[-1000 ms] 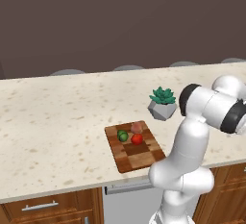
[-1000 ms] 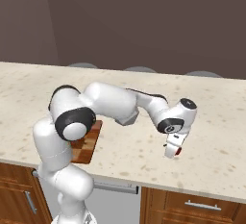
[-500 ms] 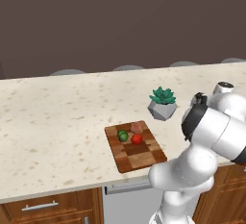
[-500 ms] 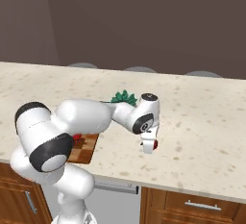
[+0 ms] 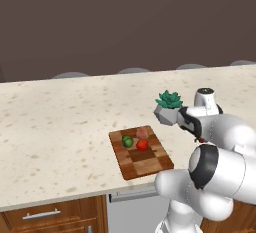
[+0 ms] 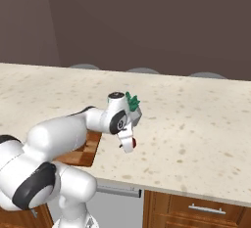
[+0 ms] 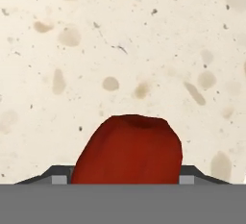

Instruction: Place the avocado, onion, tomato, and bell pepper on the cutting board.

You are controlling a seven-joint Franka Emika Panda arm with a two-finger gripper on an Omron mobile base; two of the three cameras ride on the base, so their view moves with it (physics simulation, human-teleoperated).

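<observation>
The checkered wooden cutting board (image 5: pixel 148 165) lies near the counter's front edge; in the right base view one corner of the cutting board (image 6: pixel 84 152) peeks out from under my arm. On it rest the green avocado (image 5: pixel 127 141), the dull pink onion (image 5: pixel 142 132) and the bright red tomato (image 5: pixel 143 144). My gripper (image 6: pixel 128 145) hangs over bare counter just right of the board, below the plant, shut on the deep red bell pepper (image 6: pixel 134 144). In the hand view the bell pepper (image 7: pixel 129 150) sits between the fingers above speckled countertop.
A teal spiky plant in a grey pot (image 5: pixel 168 108) stands just behind and right of the board, close to my wrist; from the right base view the plant (image 6: pixel 132 103) pokes out behind the hand. Speckled counter (image 6: pixel 196 124) stretches right. Drawers (image 6: pixel 196 207) run below.
The arm has swung left along the counter with the bell pepper in its grip, from the open counter on the right to a spot beside the plant and the board.
</observation>
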